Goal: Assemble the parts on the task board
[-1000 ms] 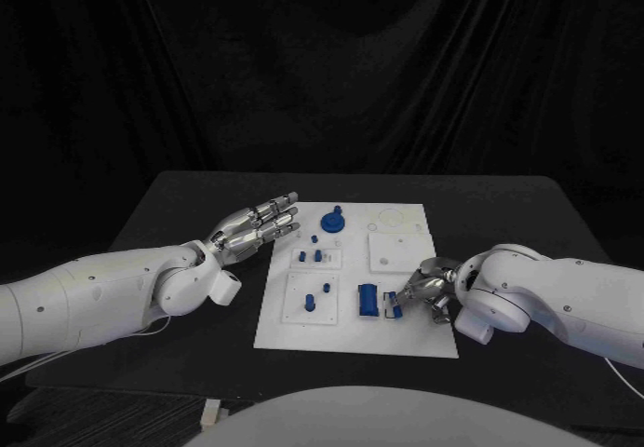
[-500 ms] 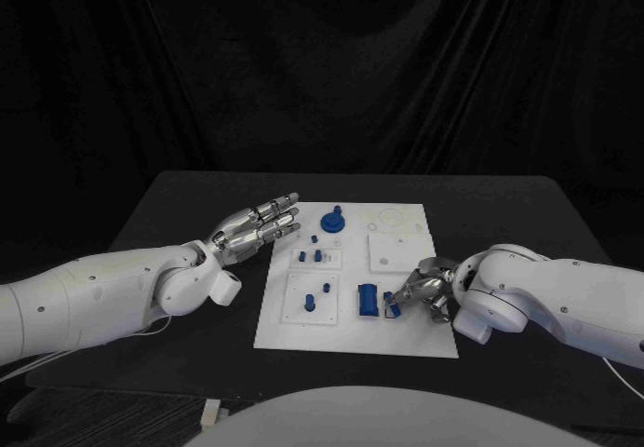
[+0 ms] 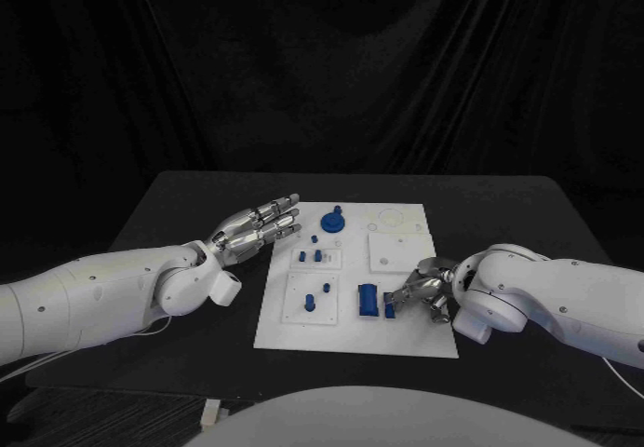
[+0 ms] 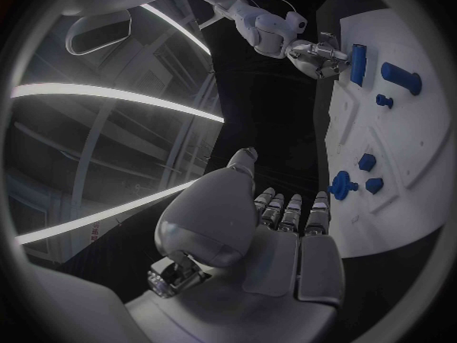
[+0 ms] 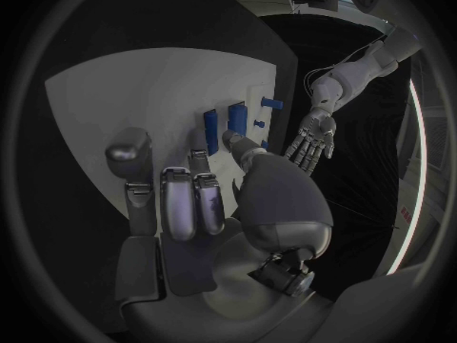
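Presently, working from the left, we find the left robot hand (image 3: pixel 259 226) held above the counter (image 3: pixel 161 214) just beside the white board (image 3: pixel 352 331) at its left edge, palm sideways, fingers straight and apart, holding nothing. It touches no part.

On the board itself, we note a round blue piece with a knob (image 3: pixel 333 222) near the far edge, a few small blue pegs (image 3: pixel 313 254) below it, and two pegs on the near left panel. Nearer the middle stands a tall blue block (image 3: pixel 365 301), and just beside it a smaller blue block (image 3: pixel 391 306).

The right robot hand (image 3: pixel 427 291) is held up at the board's right side, fingers curled toward the smaller blue block. The fingertips are at or against that block; we cannot tell whether they pinch it or merely touch its side. In the right wrist view the two blocks (image 5: pixel 221 120) sit just ahead of the fingers (image 5: pixel 181 198), which are bent but not fully closed.

Risks, in our judgement: the smaller block stands close to the tall one, so a sideways push could tip either or jam them together. A weak hold could let the block slip and skew out of its seat. The right forearm (image 3: pixel 564 298) lies close over the board's corner and could shift the board if it drops.
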### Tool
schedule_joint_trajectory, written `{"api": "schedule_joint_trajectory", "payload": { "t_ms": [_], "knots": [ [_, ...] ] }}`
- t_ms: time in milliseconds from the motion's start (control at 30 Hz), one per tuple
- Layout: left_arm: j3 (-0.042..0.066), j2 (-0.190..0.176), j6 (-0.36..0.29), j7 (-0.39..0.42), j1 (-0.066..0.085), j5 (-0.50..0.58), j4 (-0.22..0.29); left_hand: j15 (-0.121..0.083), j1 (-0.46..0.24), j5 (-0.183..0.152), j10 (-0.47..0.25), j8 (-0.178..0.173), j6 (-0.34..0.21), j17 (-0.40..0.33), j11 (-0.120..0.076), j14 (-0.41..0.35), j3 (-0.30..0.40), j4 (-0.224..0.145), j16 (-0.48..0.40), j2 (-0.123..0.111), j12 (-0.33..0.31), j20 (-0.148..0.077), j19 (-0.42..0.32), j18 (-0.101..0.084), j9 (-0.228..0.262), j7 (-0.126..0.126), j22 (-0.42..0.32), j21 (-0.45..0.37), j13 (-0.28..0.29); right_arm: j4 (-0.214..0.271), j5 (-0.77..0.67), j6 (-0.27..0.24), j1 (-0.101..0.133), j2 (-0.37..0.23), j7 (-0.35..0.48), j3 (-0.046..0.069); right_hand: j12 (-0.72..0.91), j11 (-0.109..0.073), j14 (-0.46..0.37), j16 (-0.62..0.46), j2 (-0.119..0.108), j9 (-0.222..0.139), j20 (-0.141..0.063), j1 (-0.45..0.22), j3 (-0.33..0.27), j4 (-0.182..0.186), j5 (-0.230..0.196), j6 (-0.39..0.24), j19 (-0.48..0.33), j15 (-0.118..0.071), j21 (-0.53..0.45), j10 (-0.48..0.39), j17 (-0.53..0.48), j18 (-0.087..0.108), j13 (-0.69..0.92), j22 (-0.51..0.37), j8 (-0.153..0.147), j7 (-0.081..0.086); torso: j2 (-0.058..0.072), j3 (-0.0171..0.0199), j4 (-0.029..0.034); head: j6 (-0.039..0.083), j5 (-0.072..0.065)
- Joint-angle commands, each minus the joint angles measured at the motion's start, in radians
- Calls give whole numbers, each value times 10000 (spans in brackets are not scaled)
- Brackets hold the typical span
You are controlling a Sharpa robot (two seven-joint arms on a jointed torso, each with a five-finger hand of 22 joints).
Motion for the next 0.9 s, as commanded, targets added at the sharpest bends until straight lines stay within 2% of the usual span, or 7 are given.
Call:
{"api": "schedule_joint_trajectory", "payload": {
  "t_ms": [33, 300, 633, 700, 767, 833, 900],
  "knots": [
    [9, 16, 147, 69, -15, 57, 17, 49, 132, 67, 1, 42, -6, -9, 89, -22, 3, -52, -36, 0, -34, 84, -14, 98, 9, 97, 13, 27, -11, 30, -33, 137, -28, -3, -133, 3, 36, 21, 688, -64, -38, -28, 37, -99, -210, 104, -55, -52, -37, 8, -46, 1048, 694, 205, 2631, 970, 76, 3, -2, 2, 3, -1, 5],
    [9, 12, 158, 64, -18, 57, 17, 59, 149, 108, 1, 41, -8, -9, 93, -22, 41, -110, -36, -2, -34, 97, -12, 98, 8, 102, 14, 28, -11, 118, -147, 149, -27, -104, -115, 3, 36, -8, 691, -55, -50, -147, 22, -662, -1371, 1026, -1608, -71, -22, -13, -118, 1048, 694, 213, 2631, 970, 180, -37, -2, 2, 1, -1, 32],
    [9, -3, 130, 126, -22, 57, 20, 67, 167, 152, 1, 43, 1, -9, 97, -22, 81, -168, -36, -3, -34, 107, -10, 97, 10, 102, 17, 29, -11, 605, -369, -160, 107, -621, 84, 5, 36, -49, 692, -46, 139, -193, -10, -1103, -2450, 1969, -1722, 24, -18, -51, -248, 1048, 695, 231, 2631, 952, 342, -88, -2, 1, 2, -1, 70],
    [9, -10, 116, 153, -23, 57, 23, 67, 169, 158, 1, 45, 8, -9, 95, -22, 86, -175, -36, -3, -34, 108, -8, 97, 11, 100, 21, 31, -11, 708, -394, -328, 197, -740, 226, 5, 36, -62, 698, -29, 211, -208, -17, -1230, -2804, 2310, -1380, 42, -6, -63, -239, 1048, 724, 225, 2631, 957, 380, -97, -3, 2, 2, -1, 69],
    [9, -21, 95, 210, -23, 58, 30, 68, 169, 161, 1, 46, 13, -9, 94, -22, 89, -180, -36, -3, -34, 108, -7, 98, 12, 99, 22, 32, -11, 870, -417, -646, 345, -928, 495, 6, 36, -77, 711, 4, 565, -220, -35, -1527, -3210, 2770, -1016, 132, 17, -89, -201, 1048, 779, 219, 2631, 971, 457, -137, -3, 2, 2, -1, 60],
    [9, -26, 75, 270, -23, 58, 35, 91, 162, 173, 1, 55, 44, -9, 78, -22, 107, -210, -36, -10, -34, 107, -1, 101, 17, 84, 32, 36, -11, 977, -420, -926, 451, -1054, 753, 6, 36, -115, 719, 27, 880, -236, -55, -1992, -3613, 2785, -860, 229, 39, -101, -148, 1048, 814, 215, 2631, 988, 517, -157, -3, 2, 2, -1, 58],
    [9, -34, 27, 406, -24, 58, 45, 103, 86, 150, 1, 74, 104, -9, 83, -22, 83, -195, -36, -32, -34, 106, 4, 103, 27, 86, 36, 39, -11, 1148, -370, -1533, 608, -1251, 1286, 6, 36, -134, 692, -38, 1122, -256, -64, -2358, -3935, 2791, -924, 325, 28, -122, -202, 1048, 679, 221, 2631, 976, 561, -187, -5, 3, 1, -1, 68]
  ]
}}
